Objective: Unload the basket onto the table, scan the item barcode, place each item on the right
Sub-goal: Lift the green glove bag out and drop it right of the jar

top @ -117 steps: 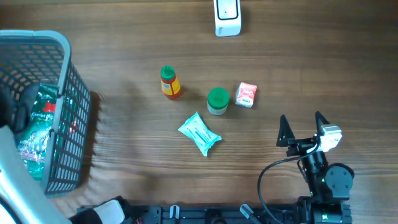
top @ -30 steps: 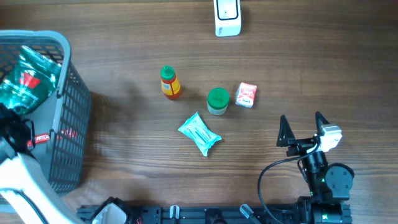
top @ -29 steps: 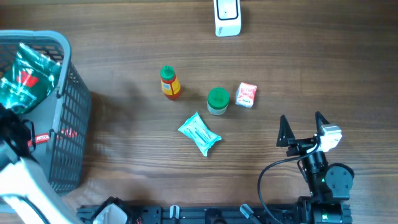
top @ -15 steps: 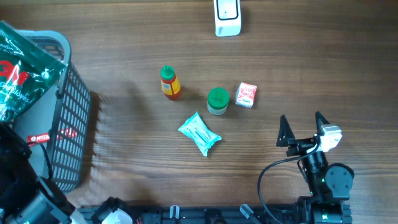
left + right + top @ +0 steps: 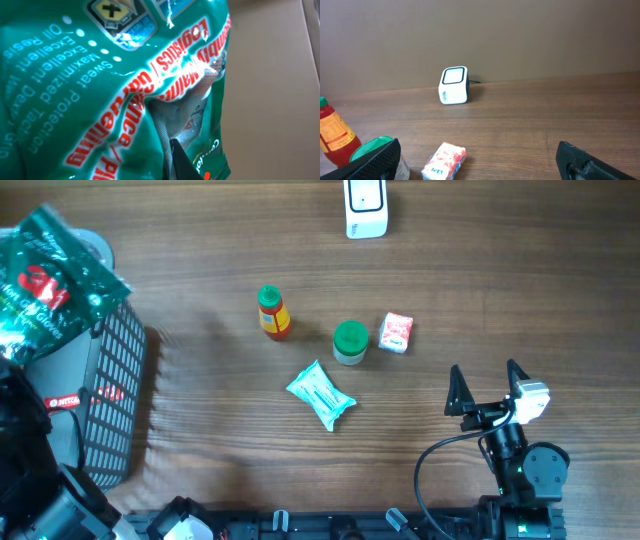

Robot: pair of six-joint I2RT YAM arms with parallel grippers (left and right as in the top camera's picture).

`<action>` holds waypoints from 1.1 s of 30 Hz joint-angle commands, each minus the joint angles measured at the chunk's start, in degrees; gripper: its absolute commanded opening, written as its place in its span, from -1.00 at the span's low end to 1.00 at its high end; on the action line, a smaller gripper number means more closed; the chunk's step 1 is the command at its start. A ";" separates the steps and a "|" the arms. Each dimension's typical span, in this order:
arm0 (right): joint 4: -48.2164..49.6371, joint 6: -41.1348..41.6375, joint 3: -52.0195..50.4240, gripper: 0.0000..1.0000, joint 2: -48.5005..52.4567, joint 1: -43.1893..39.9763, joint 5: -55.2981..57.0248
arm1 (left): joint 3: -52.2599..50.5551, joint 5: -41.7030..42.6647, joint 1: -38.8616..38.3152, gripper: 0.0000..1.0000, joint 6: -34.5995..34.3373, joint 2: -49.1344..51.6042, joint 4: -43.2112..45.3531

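A green foil bag (image 5: 52, 280) with red and white print hangs above the grey mesh basket (image 5: 118, 395) at the table's left edge. In the left wrist view the bag (image 5: 90, 90) fills the left two thirds of the frame, and my left gripper (image 5: 173, 146) is shut on a fold of it, with one dark finger (image 5: 183, 162) showing. No barcode shows on the bag. The white scanner (image 5: 365, 208) stands at the far middle edge and faces my right gripper (image 5: 485, 375), which is open near the front right with nothing in it. The right wrist view shows the scanner (image 5: 454, 85) straight ahead.
On the wood between basket and right arm are a red sauce bottle (image 5: 272, 313), a green-lidded jar (image 5: 350, 342), a small red packet (image 5: 396, 332) and a pale blue packet (image 5: 321, 395). The left arm's base (image 5: 25, 470) sits beside the basket.
The green bag has risen out of the basket and now hangs over its rim, spread wider toward the camera. The right arm and table items have not moved.
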 commanded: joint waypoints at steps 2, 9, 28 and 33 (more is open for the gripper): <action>0.26 1.09 -0.02 0.99 -0.35 0.22 0.33 | 1.88 17.49 0.04 -0.92 12.04 -0.15 2.21; 0.26 1.05 -0.02 1.00 -0.35 0.22 0.31 | 1.86 55.65 -2.56 -0.92 29.29 -0.15 9.07; 0.26 1.07 -0.02 0.99 -0.35 0.22 0.31 | 3.78 -9.60 -75.52 -0.92 44.30 34.38 6.73; 0.26 1.07 -0.02 0.99 -0.35 0.22 0.33 | 6.78 -14.97 -83.58 -0.92 44.37 42.62 7.78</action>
